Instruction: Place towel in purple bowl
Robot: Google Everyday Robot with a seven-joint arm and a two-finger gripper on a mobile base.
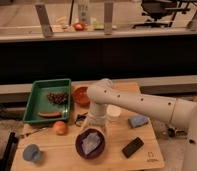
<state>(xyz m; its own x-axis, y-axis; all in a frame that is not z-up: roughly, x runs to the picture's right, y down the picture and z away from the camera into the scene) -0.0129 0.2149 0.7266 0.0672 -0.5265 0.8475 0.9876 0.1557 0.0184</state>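
Observation:
The purple bowl stands near the front middle of the wooden table. A pale blue-grey towel lies crumpled inside it. My white arm reaches in from the right. My gripper points down just above the bowl's far rim, close over the towel.
A green tray with food items sits at the back left, with an orange bowl beside it. Also on the table are a round orange fruit, a small blue cup, a white cup, a blue sponge and a black block.

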